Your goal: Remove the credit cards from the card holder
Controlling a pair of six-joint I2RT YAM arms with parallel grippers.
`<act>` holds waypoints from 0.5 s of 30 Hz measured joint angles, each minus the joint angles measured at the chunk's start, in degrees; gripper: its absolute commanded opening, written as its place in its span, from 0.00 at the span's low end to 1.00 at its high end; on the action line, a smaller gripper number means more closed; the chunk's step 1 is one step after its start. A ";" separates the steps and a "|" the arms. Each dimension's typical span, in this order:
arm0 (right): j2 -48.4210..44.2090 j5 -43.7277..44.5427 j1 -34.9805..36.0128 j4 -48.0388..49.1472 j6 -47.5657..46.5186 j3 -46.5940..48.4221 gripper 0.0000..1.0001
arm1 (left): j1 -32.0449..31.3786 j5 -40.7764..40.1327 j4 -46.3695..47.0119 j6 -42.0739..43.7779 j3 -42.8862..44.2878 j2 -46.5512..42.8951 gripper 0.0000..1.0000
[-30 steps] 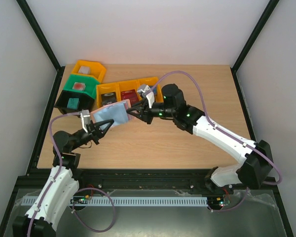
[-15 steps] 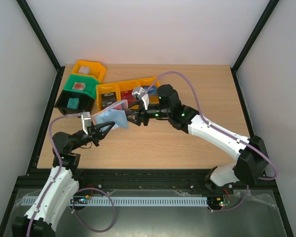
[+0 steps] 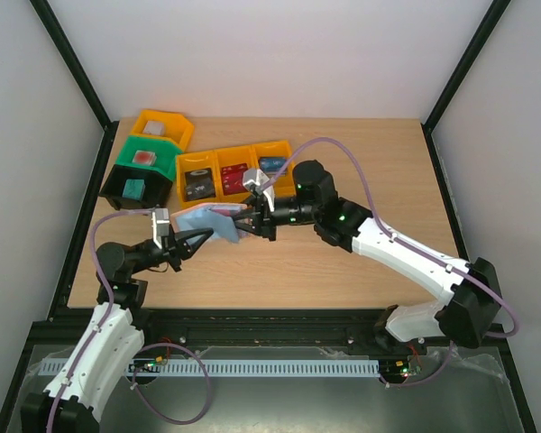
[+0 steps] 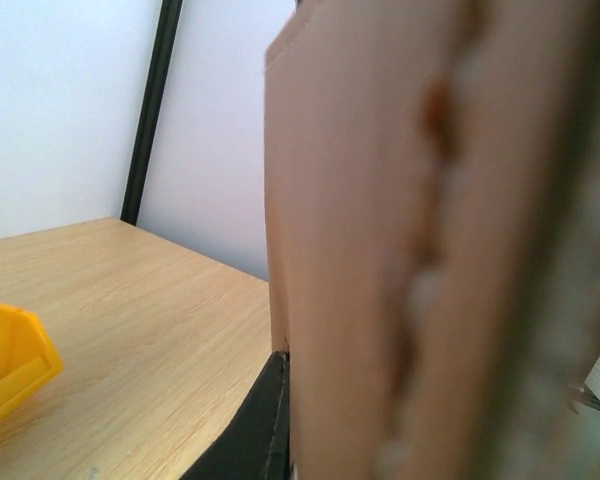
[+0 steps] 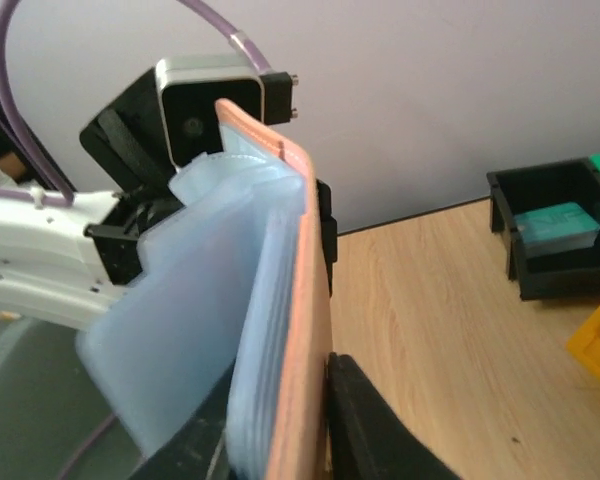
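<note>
Top external view has the card holder (image 3: 212, 219) lifted off the table (image 3: 361, 262), hung between my two arms just in front of the row of orange bins (image 3: 218, 155). My left gripper (image 3: 187, 240) is pressed together on its near-left edge, and the left wrist view is filled by its tan outside. My right gripper (image 3: 246, 222) has come in from the other side. In the right wrist view one of its fingers (image 5: 370, 430) lies against the tan outside and the other sits under the light blue pockets (image 5: 190, 310), so the holder stands between them, but I cannot tell whether they are pinching or only straddling it. I judge I am opening the holder and hunting for a card; no card edge shows clear of the pockets yet. Next I need to work one fingertip into a single pocket and draw the card along its slot while the left hand holds firm. The fanned pockets crowd each other, and the orange bins and a green bin (image 3: 162, 171) stand close behind
</note>
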 measured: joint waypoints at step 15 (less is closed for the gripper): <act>10.71 51.80 0.48 -18.97 10.08 14.64 0.02 | 2.23 -28.61 -15.52 4.09 0.02 -1.14 0.80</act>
